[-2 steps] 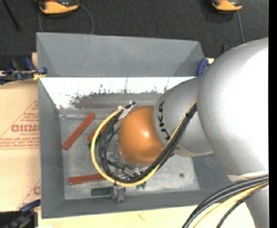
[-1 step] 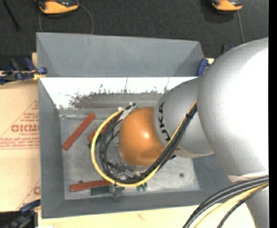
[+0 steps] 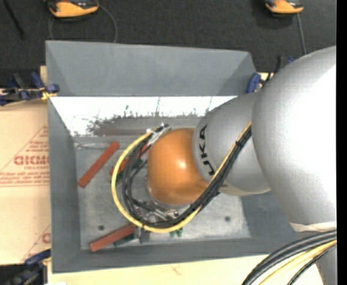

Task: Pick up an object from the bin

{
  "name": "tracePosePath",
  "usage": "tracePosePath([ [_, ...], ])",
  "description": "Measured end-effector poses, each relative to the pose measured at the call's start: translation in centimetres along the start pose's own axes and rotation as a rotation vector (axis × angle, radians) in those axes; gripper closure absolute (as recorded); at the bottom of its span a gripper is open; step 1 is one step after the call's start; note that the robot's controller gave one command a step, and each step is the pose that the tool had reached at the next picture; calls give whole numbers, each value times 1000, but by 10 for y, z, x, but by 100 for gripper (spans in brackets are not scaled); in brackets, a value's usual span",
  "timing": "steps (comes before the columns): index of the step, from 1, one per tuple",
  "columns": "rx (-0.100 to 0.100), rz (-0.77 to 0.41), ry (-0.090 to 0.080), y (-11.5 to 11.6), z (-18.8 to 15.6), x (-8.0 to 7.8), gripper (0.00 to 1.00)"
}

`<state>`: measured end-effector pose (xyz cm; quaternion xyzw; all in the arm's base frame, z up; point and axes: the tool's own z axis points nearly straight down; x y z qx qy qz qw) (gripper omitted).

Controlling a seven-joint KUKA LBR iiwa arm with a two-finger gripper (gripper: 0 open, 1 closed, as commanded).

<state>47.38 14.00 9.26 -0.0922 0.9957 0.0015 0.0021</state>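
Observation:
A red-brown flat stick (image 3: pixel 110 238) lies slanted at the bin's lower left, its right end dark. What shows of my gripper (image 3: pixel 140 233) is a small grey part right at that dark end, low over the bin floor under the wrist's cables. Whether it touches the stick is hidden. A second, orange-red flat stick (image 3: pixel 99 164) lies slanted on the left of the floor, apart from the gripper. A small green thing (image 3: pixel 174 234) peeks out just right of the gripper, mostly covered.
The arm with its orange cover and yellow and black cables hangs over the middle and right of the bin and hides the floor there. Bare floor shows between the two sticks on the left.

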Motion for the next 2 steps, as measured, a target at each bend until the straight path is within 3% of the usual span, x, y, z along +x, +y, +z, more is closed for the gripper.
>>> tracePosePath([
  [1,0,46,0,-13,-6,-5,100],
  [2,3,-44,-8,-4,-157,-18,100],
])
